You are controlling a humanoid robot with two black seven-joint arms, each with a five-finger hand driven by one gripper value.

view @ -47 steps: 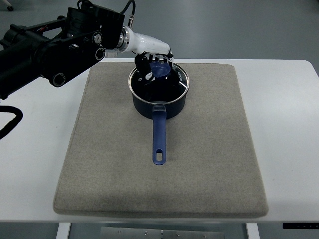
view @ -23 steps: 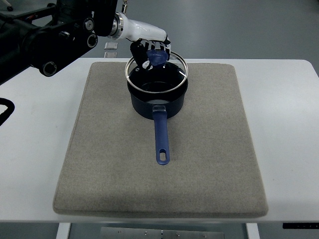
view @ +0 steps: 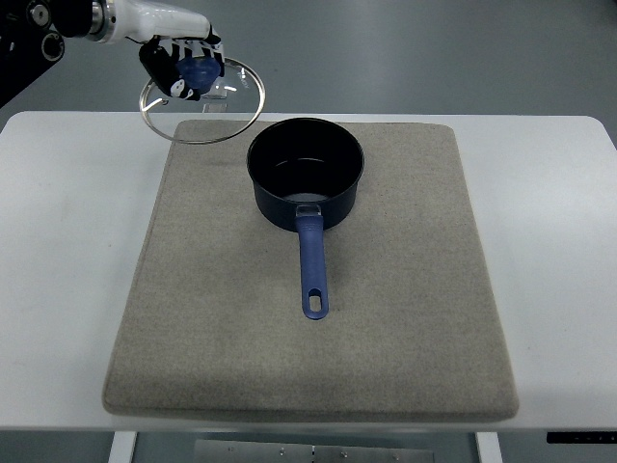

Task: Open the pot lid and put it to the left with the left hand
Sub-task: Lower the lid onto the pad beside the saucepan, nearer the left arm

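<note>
Overhead, mid-carry: left robot hand [view: 183, 68] at far left, fingers clamped on the blue knob of the glass lid [view: 202, 99]. Lid held in the air, clear of the open pot [view: 306, 174], over the mat's [view: 308, 318] far-left corner and bench [view: 67, 260] edge. Next, probably: travel back toward the camera, lowering onto the mat's left edge beside the pot, still in hand.

A: How many views?
B: One, set high on the robot's side, looking steeply down across the table [view: 559, 193].
A: Close?
B: Moderately; the whole mat [view: 405, 318] fits in view.
</note>
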